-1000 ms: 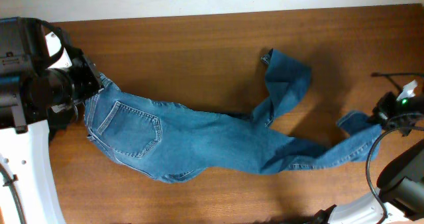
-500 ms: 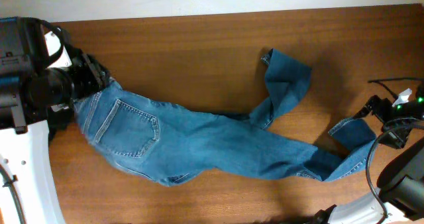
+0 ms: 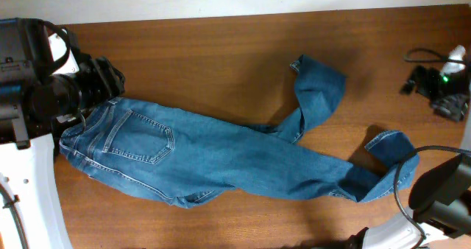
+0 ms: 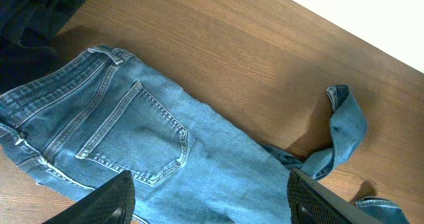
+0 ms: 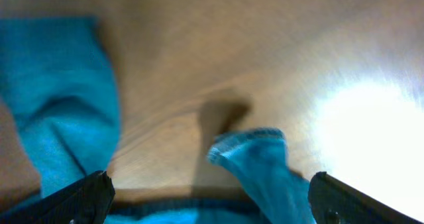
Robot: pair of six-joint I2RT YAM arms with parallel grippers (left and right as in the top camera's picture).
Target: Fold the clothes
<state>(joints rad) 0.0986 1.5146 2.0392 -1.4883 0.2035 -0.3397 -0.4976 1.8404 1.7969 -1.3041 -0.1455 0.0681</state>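
Observation:
The clothes are one pair of blue jeans [image 3: 221, 157] lying across the wooden table, back pocket [image 4: 136, 138] up. The waist is at the left. One leg runs right to a curled cuff [image 3: 394, 144], and the other bends up toward the back [image 3: 318, 83]. My left gripper [image 3: 112, 78] hovers just behind the waistband, open and empty, with both fingers [image 4: 109, 199] apart over the seat of the jeans. My right gripper [image 3: 421, 83] is raised at the back right, open and holding nothing. Its blurred view looks down on the cuff [image 5: 255, 159].
A black garment [image 4: 36, 15] lies on the table's left end beside the waistband. The white wall runs along the table's back edge [image 3: 235, 17]. A dark cable [image 3: 423, 54] loops by the right arm. Bare wood [image 3: 206, 65] lies behind the jeans.
Both grippers opened and let the jeans go. The waist dropped flat at the left and the right cuff fell to the table. The right arm rose toward the back right.

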